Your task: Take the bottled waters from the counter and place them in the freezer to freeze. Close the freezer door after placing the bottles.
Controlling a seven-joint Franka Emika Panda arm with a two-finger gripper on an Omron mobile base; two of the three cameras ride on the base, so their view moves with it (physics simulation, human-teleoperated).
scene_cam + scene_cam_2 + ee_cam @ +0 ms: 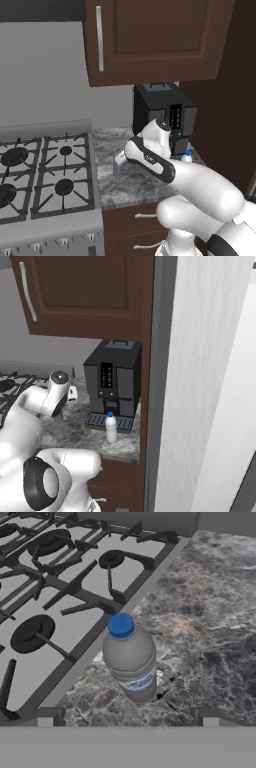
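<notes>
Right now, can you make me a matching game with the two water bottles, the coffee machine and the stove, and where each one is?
Things:
1. clear greyish bottle
2. milky white bottle
3. coffee machine
4. stove

Places:
A. at the back of the counter, under the cabinet
B. left of the counter
C. in front of the coffee machine's drip tray
D. on the counter, beside the stove's edge

Pairs: 1-D, 2-C, 3-A, 4-B

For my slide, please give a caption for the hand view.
Open gripper above the clear bottle standing on the counter beside the stove.
</notes>
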